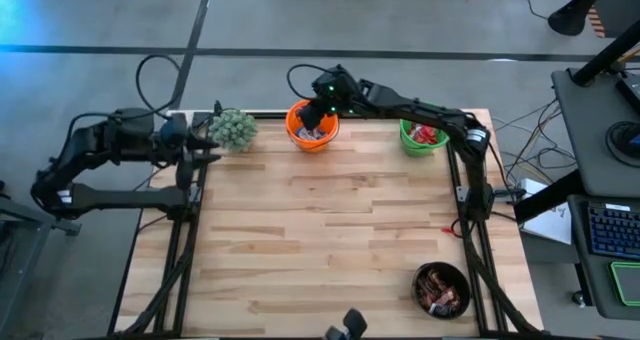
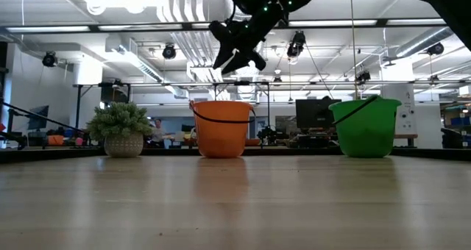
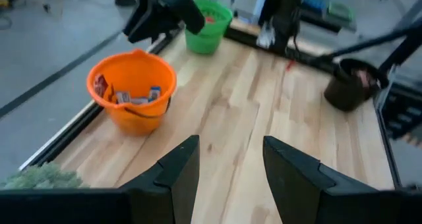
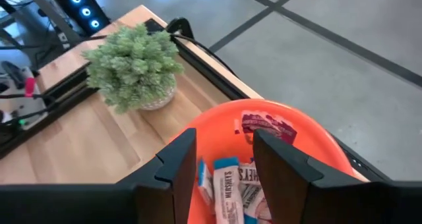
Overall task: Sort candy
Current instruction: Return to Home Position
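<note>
My right gripper (image 4: 224, 161) hangs open just above the orange bucket (image 1: 296, 130) at the table's far edge, touching nothing. Blue-and-white candy bars (image 4: 227, 184) and a dark red packet (image 4: 267, 126) lie inside that bucket. Red candy (image 1: 428, 134) fills the green bucket (image 1: 408, 140) at the far right. Brown candy (image 1: 442, 292) lies in the dark bucket (image 1: 425, 275) at the near right. My left gripper (image 3: 231, 165) stands open and empty at the table's left edge, beside the plant (image 1: 233, 128).
The small potted green plant (image 2: 121, 129) stands at the far left, close to the orange bucket (image 2: 221, 129). A small red bit (image 3: 288, 66) lies on the wood near the right edge. The wide wooden middle of the table (image 1: 320, 230) holds nothing else.
</note>
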Available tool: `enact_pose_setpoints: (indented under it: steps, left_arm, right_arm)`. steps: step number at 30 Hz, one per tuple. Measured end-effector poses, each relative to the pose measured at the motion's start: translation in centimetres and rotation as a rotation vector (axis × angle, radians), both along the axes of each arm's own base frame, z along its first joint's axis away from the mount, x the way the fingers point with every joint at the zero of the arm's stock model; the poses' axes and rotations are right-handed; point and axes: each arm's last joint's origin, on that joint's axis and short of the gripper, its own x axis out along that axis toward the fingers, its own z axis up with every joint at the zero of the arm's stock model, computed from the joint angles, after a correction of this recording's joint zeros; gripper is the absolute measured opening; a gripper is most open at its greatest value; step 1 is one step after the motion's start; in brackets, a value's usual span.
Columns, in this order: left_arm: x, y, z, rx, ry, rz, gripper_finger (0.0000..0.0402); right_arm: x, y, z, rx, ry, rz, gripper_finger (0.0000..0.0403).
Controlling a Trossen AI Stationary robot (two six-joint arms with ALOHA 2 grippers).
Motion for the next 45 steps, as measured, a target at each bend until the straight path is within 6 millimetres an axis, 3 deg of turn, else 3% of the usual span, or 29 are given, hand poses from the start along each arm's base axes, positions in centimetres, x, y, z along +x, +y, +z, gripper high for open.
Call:
enact_pose_setpoints:
  steps: [12, 21, 32, 40, 45]
  left_arm:
    - [-0.8, -0.2, -8.7, -0.011, -0.285, 0.028, 0.0149]
    - [-1.0, -0.4, -12.4, -0.012, -0.532, 0.002, 0.0149]
    - [0.3, 0.0, -18.0, -0.044, -0.48, 0.012, 0.0149]
    - [1.8, 0.3, -21.2, -0.053, -0.512, -0.012, 0.0149]
    - [2.0, 0.4, -22.1, -0.062, -0.5, -0.017, 0.0149]
  right_arm:
    - [-0.6, 1.6, 1.5, 0.021, 0.007, 0.048, 0.0135]
    - [-0.4, 2.9, 1.4, 0.034, 0.038, 0.074, 0.0135]
    - [-1.2, 3.9, 1.0, 0.08, 0.139, 0.09, 0.0137]
    - [-3.5, 4.9, 3.9, 0.092, 0.112, 0.076, 0.013]
    - [-5.5, 5.8, 6.6, 0.072, 0.071, 0.076, 0.0132]
